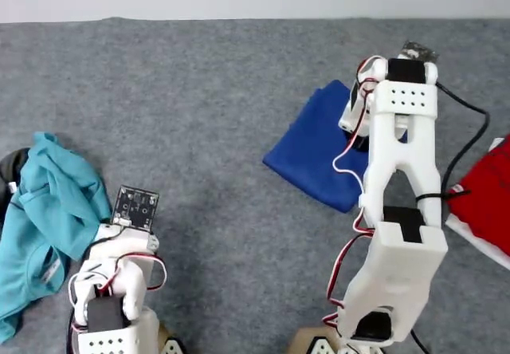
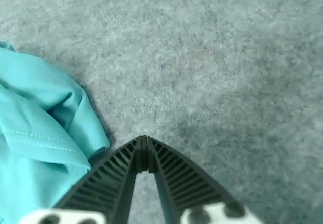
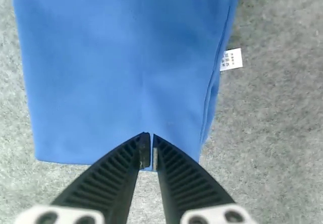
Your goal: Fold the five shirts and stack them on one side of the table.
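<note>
**One shirt folded, the rest waiting, and two ways to undo the work**

High view: the blue shirt [image 1: 315, 151] lies folded into a neat rectangle on the grey mat [image 1: 207, 107], with the right arm [image 1: 398, 171] stretched over its right side. The teal shirt [image 1: 48, 226] sits crumpled in a heap at the opposite side, just beside the left arm [image 1: 111, 306]. A red shirt [image 1: 488, 190] shows at the table's far right edge, well apart from the teal one. By my reckoning most of the task remains, and nothing is stacked yet.

Left wrist view: the left gripper [image 2: 147, 156] is closed on nothing, its tips over bare mat just beside the teal shirt's rumpled edge. The risk here is a blind pinch. The cloth is bunched in several layers, so a grab at the nearest fold would likely lift a wad rather than a hem, and the shirt would never spread flat.

Right wrist view: the right gripper [image 3: 148, 153] is closed, its tips right at the blue shirt's near hem, with a faint crease running away from them. I cannot tell whether any cloth is caught between them. If some is, pulling the arm back would drag the hem and open the fold. The white label [image 3: 231, 59] pokes out at one side edge, a loose bit that could snag.
</note>
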